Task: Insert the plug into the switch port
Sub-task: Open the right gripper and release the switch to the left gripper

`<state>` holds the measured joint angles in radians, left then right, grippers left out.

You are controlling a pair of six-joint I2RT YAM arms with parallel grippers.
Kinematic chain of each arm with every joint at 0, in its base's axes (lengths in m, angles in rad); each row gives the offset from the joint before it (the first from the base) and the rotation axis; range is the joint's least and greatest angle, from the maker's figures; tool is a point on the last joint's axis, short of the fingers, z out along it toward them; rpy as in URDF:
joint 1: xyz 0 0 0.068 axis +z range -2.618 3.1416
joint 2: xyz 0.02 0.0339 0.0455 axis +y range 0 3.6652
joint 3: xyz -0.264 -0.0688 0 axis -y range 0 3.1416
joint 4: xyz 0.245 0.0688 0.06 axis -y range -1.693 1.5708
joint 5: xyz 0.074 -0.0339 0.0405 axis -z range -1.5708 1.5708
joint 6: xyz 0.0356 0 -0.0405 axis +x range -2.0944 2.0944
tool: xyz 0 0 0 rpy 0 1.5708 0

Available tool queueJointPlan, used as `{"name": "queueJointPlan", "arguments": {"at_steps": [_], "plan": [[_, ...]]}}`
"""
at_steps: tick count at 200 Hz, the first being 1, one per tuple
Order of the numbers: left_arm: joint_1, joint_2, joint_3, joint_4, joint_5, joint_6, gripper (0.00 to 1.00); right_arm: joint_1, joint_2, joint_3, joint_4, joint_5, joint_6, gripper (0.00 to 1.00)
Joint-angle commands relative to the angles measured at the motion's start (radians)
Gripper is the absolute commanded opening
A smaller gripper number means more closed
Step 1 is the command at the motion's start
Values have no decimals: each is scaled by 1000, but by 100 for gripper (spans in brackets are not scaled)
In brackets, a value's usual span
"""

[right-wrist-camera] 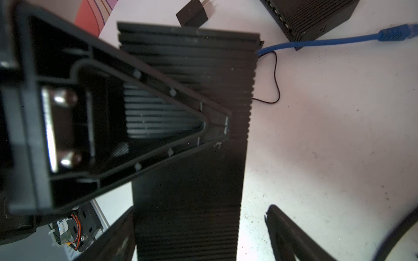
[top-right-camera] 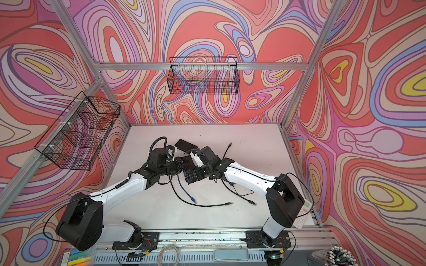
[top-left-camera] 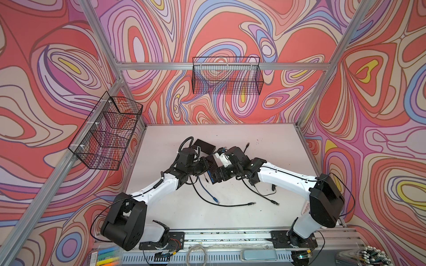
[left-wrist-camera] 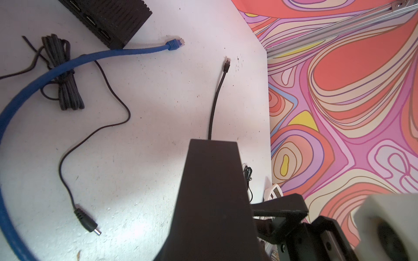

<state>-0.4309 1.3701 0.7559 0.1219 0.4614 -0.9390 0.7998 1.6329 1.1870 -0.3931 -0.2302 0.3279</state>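
Note:
A black ribbed switch [right-wrist-camera: 192, 203] hangs above the table between both arms, also seen in a top view [top-left-camera: 211, 162]. My left gripper [top-left-camera: 206, 164] is shut on it; one of its fingers [right-wrist-camera: 181, 101] lies flat across the ribbed face. My right gripper [right-wrist-camera: 201, 210] stands open around the switch's other end, one finger [right-wrist-camera: 122, 228] against its side and the other finger [right-wrist-camera: 282, 230] well apart. A blue cable's plug [left-wrist-camera: 175, 43], a black network plug [left-wrist-camera: 226, 62] and a barrel plug [left-wrist-camera: 90, 223] lie loose on the table.
A second black switch box [left-wrist-camera: 108, 18] lies on the table [top-left-camera: 276, 142] beyond the grippers. A coiled black cord [left-wrist-camera: 61, 74] and a small black adapter [right-wrist-camera: 192, 13] are nearby. More cable ends [top-left-camera: 252, 203] lie toward the front. Wire baskets [top-left-camera: 226, 76] hang on the walls.

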Motion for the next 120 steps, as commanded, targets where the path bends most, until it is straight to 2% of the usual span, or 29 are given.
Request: {"name": "queueJointPlan", "arguments": {"at_steps": [1, 59, 97, 120], "plan": [[5, 7, 31, 41, 20, -10, 11, -1, -7, -16, 27, -24, 6, 90], [4, 9, 34, 41, 17, -9, 11, 7, 3, -39, 51, -50, 27, 81], [5, 12, 38, 41, 19, -9, 11, 11, 10, -56, 46, -49, 31, 81], [5, 13, 37, 44, 22, -10, 11, 13, 13, -55, 49, -50, 28, 74]]}}
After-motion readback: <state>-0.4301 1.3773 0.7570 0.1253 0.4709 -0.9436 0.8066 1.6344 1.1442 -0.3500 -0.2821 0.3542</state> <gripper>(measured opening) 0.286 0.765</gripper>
